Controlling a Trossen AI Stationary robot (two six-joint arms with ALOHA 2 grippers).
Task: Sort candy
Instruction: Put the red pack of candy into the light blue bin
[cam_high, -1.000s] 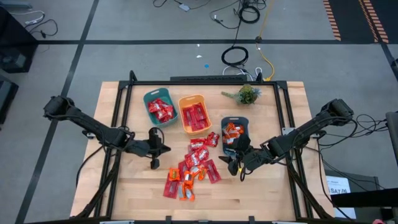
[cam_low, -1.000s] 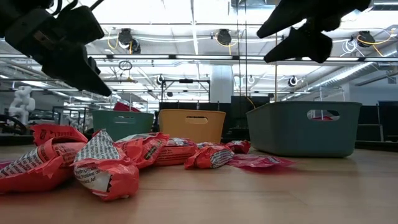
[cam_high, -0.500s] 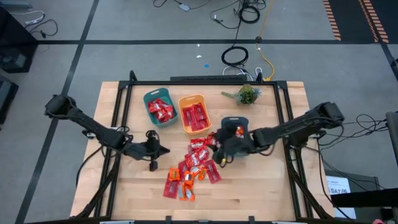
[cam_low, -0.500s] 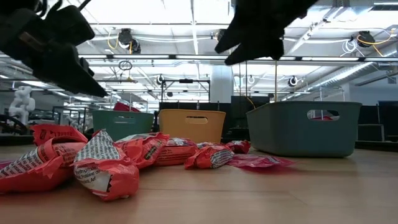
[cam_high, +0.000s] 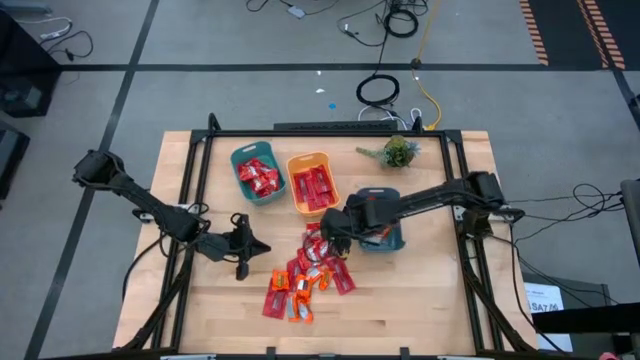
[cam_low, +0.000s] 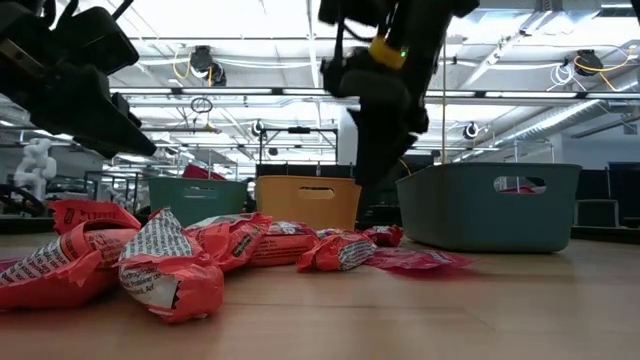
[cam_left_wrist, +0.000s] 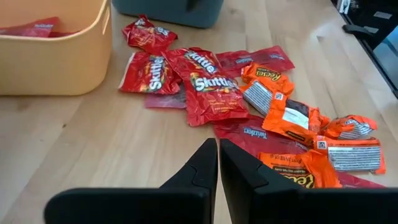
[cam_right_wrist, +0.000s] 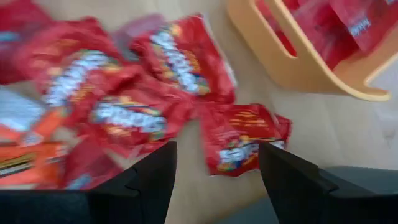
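The candy (cam_high: 310, 265) lies in a loose pile on the wooden table, red packets and some orange ones (cam_left_wrist: 292, 118). My right gripper (cam_high: 330, 228) hangs open over the pile's far end, pointing steeply down. In the right wrist view its fingers (cam_right_wrist: 155, 177) stand on either side of a red packet (cam_right_wrist: 245, 143), above it. My left gripper (cam_high: 245, 245) is shut and empty, just left of the pile, its tips (cam_left_wrist: 217, 165) aimed at the candy. More red candy fills the teal bin (cam_high: 257, 173) and the orange bin (cam_high: 312, 183).
A dark blue bin (cam_high: 385, 240) stands right of the pile, partly under my right arm. The orange bin's wall (cam_right_wrist: 292, 68) is close beside my right gripper. A small green plant (cam_high: 398, 152) sits at the far edge. Bare wood lies along the near edge (cam_high: 400, 320).
My right gripper has swung from the pile's right side toward the table's left and far edge, now over the pile's far end beside the blue bin. It has sunk a good way and tipped to point more steeply down. The candy lies as before.
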